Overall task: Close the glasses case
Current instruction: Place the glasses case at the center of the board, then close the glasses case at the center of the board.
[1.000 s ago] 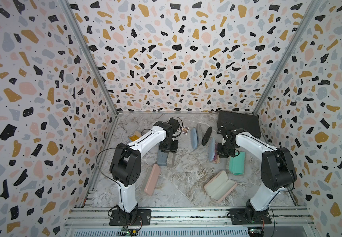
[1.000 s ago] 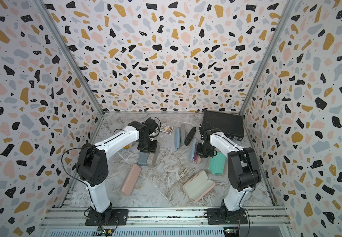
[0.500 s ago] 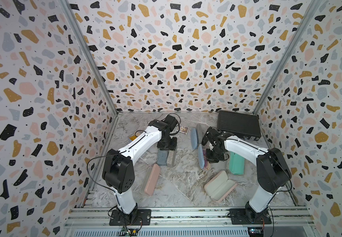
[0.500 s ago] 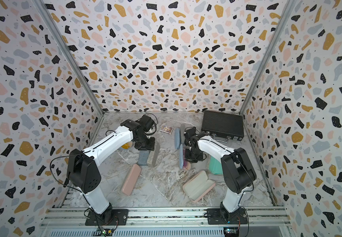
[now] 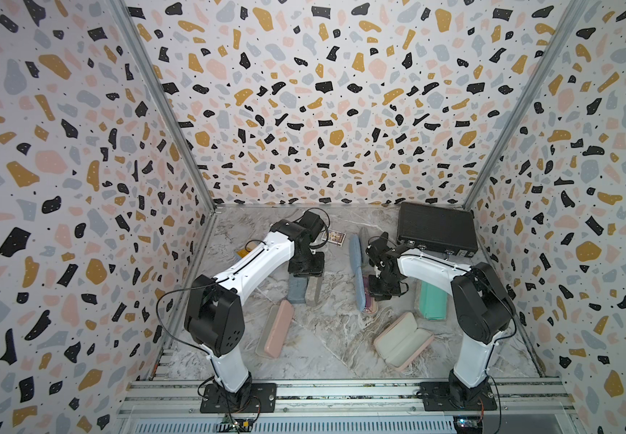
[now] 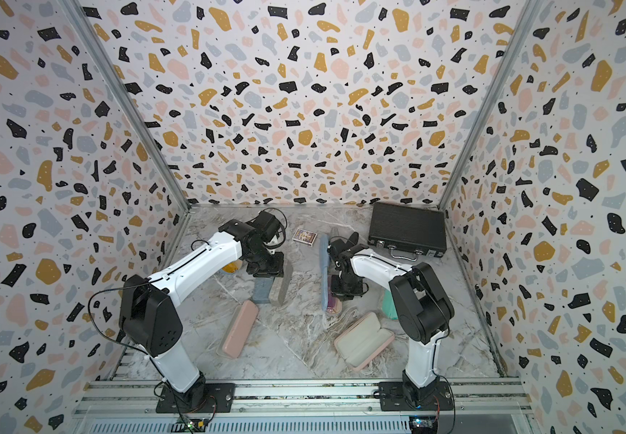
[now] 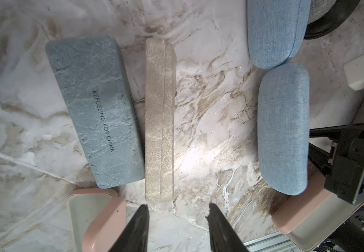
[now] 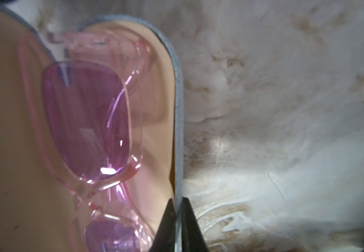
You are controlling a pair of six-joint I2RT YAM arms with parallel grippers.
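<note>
Enclosure: terrazzo-print walls [image 5: 303, 112] on three sides, over a marble-patterned tabletop [image 5: 326, 338]. The left arm [image 5: 258, 259] and the right arm [image 5: 431, 265] reach in from the near edge toward mid-surface. A black hard case [image 5: 435, 227] lies shut in the far right corner. The blue glasses case [image 5: 359, 291] sits open, right of centre, with its lid standing on edge. Its tan lining shows in the right wrist view. The pink glasses [image 8: 89, 122] lie inside; the second lens is cut off by the frame and the view is soft. The right gripper [image 8: 177, 199] is clenched on the case's rim, one finger inside and one outside. Its tips are hidden under the wrist in both top views. The left gripper [image 7: 177, 207] is released, nothing between its fingers, over bare marble just past the end of a beige case [image 7: 159, 120]. That case lies beside a grey-blue case [image 7: 95, 109]. A teal case [image 5: 431, 300] near the right edge is partly hidden behind the right arm. A yellow item [image 6: 233, 267] under the left arm is too covered to identify.
</note>
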